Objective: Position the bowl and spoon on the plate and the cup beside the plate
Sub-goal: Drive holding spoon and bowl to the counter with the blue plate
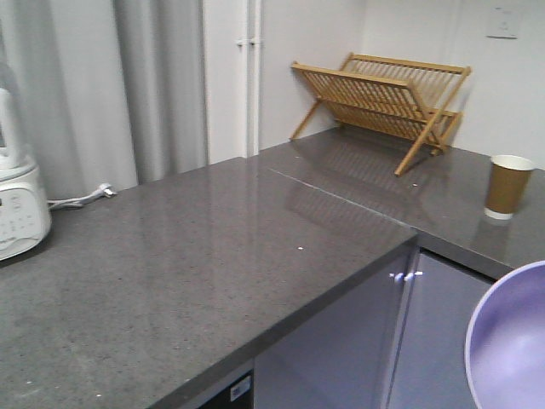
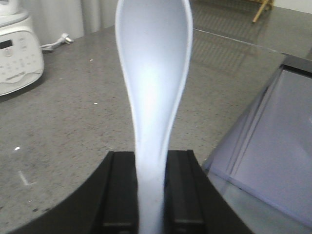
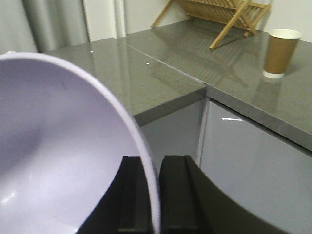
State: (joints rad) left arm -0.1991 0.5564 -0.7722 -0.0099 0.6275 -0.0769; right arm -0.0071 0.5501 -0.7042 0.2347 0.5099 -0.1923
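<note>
My left gripper (image 2: 151, 161) is shut on the handle of the pale blue spoon (image 2: 153, 83), whose scoop stands up in front of the left wrist camera, above the grey counter. My right gripper (image 3: 152, 165) is shut on the rim of the lavender bowl (image 3: 53, 151), one finger inside the wall and one outside. In the front view the bowl (image 1: 511, 341) shows at the bottom right corner, off the counter's edge. The brown paper cup (image 1: 507, 187) stands upright on the right counter section; the right wrist view also shows the cup (image 3: 279, 52). The plate is out of view.
A wooden dish rack (image 1: 383, 102) stands at the back of the L-shaped grey counter (image 1: 196, 247). A white appliance (image 1: 19, 204) with its cord sits at the far left. Grey cabinet doors (image 1: 375, 341) lie below the counter's inner corner.
</note>
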